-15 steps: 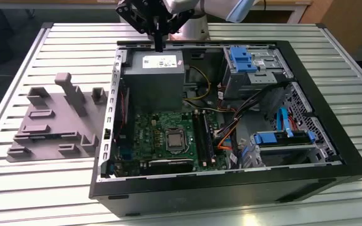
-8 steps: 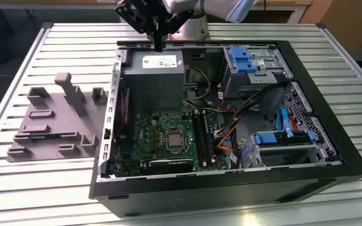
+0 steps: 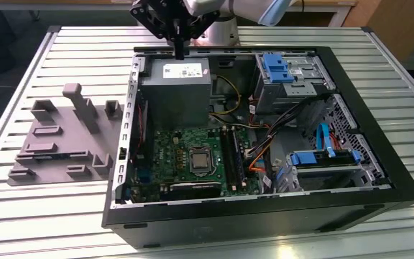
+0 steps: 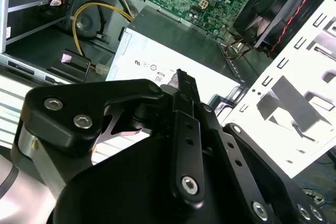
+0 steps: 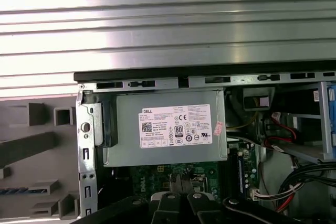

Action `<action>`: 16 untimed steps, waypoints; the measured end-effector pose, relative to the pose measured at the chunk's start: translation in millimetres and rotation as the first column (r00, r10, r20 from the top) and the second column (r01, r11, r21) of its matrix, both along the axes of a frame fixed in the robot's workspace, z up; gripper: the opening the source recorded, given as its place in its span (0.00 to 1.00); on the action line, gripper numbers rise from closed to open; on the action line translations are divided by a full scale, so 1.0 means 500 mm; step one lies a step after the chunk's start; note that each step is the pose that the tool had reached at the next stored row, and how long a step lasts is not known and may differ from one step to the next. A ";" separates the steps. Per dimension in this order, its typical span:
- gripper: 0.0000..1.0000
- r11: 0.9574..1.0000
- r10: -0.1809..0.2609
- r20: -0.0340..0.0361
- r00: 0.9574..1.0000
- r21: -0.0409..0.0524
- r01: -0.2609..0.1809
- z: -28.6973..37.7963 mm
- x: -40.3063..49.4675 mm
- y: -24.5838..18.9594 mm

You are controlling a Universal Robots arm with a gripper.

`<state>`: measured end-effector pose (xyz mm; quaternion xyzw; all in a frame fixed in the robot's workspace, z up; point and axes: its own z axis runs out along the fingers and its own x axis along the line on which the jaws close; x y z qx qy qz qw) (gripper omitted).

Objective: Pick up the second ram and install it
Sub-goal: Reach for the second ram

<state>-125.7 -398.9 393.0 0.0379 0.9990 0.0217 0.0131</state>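
Second ram apart from the jaws, gripper over the power supply

The second ram (image 5: 16, 190) is probably the bluish-edged strip in a slot of the grey holder (image 3: 56, 140), likely set there for an easy pinch, though I cannot be sure. The holder lies on the desk (image 3: 49, 216) just beside the open case (image 3: 264, 213). The gripper (image 3: 180, 53) hangs above the power supply (image 3: 174, 81), jaws together on nothing, well apart from the motherboard's long black slots (image 3: 230, 154).

Computer case (image 3: 264, 216) on the table (image 3: 49, 226), fixture tray (image 3: 56, 140) beside it on the exterior view's left, power supply (image 3: 174, 89) in the case's far part, motherboard (image 3: 171, 151) nearer, drive cages (image 3: 286, 75) along the exterior view's right, gripper (image 3: 179, 53) above the power supply's far edge.
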 end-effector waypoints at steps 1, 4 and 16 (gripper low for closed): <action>0.11 1.000 0.000 0.000 1.000 0.000 0.000 0.000 -0.001 0.0000; 0.11 1.000 0.000 0.000 1.000 0.000 0.000 0.000 -0.003 0.0000; 0.11 1.000 0.000 0.000 1.000 0.000 0.000 -0.001 -0.009 0.0000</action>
